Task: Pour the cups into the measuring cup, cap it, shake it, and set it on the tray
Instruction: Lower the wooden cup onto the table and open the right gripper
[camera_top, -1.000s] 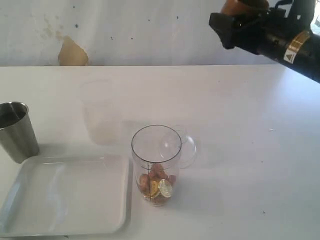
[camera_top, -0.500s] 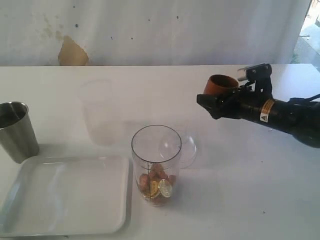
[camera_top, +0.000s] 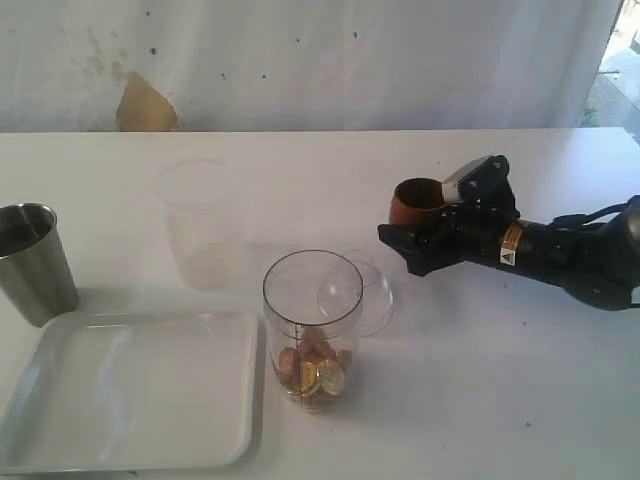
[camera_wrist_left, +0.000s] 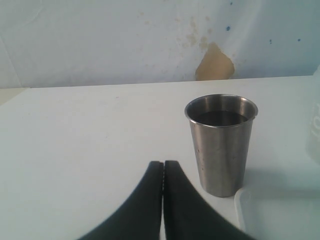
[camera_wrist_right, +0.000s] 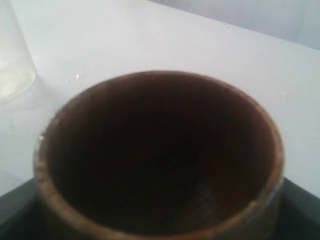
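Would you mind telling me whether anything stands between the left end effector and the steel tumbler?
Nothing visible does: only bare table lies between the shut left end effector and the steel tumbler.

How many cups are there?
4. A steel tumbler stands far left beside the tray, a frosted cup beyond the tray, the clear measuring cup with coins in the middle, and a brown wooden cup is in the right hand. None seem hidden.
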